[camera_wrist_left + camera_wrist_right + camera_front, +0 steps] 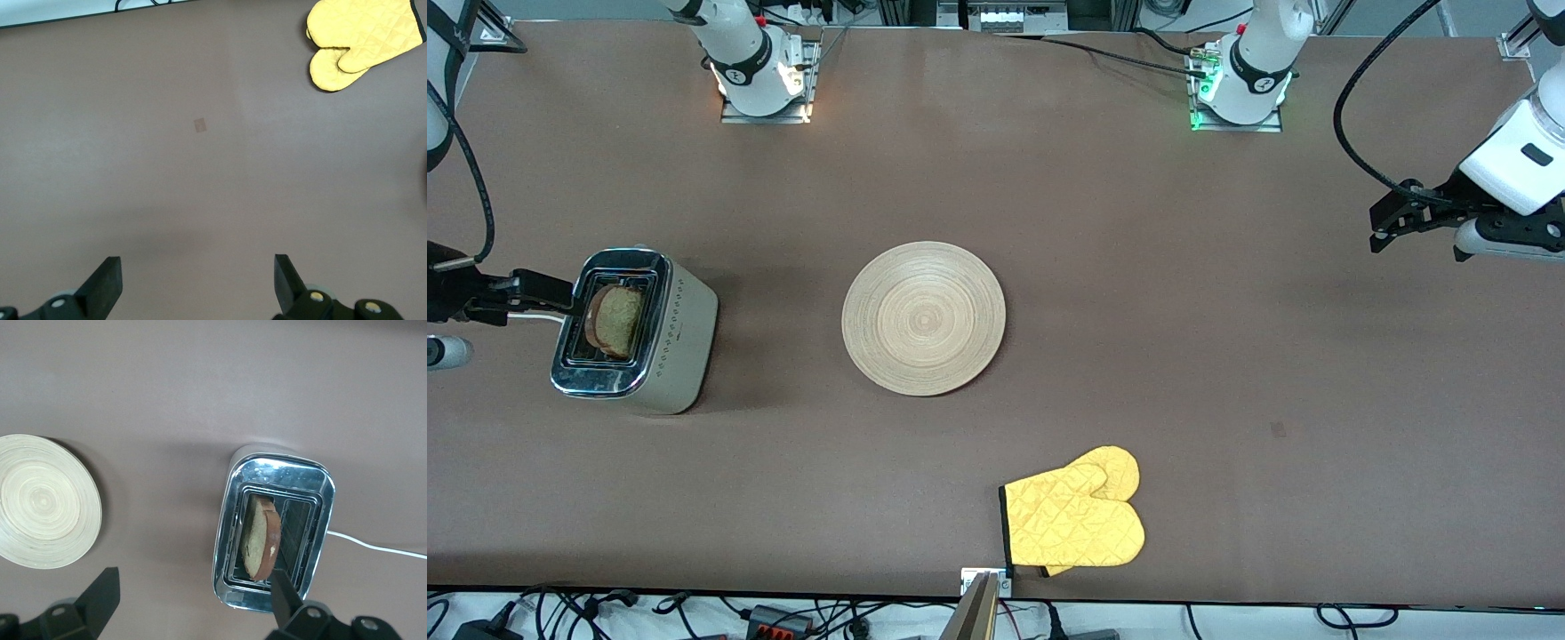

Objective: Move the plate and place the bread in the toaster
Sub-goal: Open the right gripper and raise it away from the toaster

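The squarish tan bread slice (616,320) leans half-sunk in the beige chrome-topped toaster (638,333) near the right arm's tabletop edge; the right gripper (190,603), spread wide and empty, hovers there. Insertion looks nearly complete; next, retreat clear. The left gripper (198,283) waits open over bare tabletop (1227,267). The round light-wood plate (923,317) sits mid-tabletop.

The plate (923,317), a large round disc of light wood with concentric ring grain, lay flat and bare at mid-counter. The toaster (680,351), a boxy unit with beige perforated sides, chrome top and white cord, stood upright toward the right arm's end of the counter, well apart from the plate. The bread (616,320), a squarish tan-green slice with dark brown crust, stood on edge in one slot, tilted, its upper part protruding above the chrome.
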Motion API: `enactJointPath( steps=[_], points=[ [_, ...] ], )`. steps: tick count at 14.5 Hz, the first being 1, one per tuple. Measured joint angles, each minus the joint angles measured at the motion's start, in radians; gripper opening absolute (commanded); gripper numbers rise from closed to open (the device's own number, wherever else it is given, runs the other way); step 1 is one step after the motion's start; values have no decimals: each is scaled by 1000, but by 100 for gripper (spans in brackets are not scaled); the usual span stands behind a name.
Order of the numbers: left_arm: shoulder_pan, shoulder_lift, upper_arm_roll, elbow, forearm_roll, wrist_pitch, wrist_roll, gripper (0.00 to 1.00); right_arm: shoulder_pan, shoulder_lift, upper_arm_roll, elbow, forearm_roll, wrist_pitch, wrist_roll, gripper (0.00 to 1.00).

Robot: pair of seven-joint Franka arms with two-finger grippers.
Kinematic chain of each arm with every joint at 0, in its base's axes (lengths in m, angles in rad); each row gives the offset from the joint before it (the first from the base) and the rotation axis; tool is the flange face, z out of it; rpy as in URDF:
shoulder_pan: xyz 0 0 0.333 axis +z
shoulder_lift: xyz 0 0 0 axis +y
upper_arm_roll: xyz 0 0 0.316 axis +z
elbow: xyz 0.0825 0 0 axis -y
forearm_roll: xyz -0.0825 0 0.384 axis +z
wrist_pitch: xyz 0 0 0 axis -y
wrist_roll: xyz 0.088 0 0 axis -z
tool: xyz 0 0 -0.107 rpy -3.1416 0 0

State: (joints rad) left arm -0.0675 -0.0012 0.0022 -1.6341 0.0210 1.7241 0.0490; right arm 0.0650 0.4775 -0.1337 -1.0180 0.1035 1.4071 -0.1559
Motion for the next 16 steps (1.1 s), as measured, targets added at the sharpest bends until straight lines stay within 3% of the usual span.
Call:
enactJointPath(
  steps=[5, 9, 12, 16],
  points=[
    [4, -12, 1, -14, 0, 4, 0, 100, 12, -8, -1, -11, -2, -15, 73, 100],
    [4, -12, 2, -15, 0, 6, 0, 100, 15, -177, -1, -248, -42, 138, 151, 100],
    [4, -12, 2, -15, 0, 6, 0, 100, 15, -327, -1, -412, -63, 168, 152, 100],
    [4, -12, 2, -15, 0, 6, 0, 100, 15, -411, 6, -512, -69, 207, 150, 100]
  ],
)
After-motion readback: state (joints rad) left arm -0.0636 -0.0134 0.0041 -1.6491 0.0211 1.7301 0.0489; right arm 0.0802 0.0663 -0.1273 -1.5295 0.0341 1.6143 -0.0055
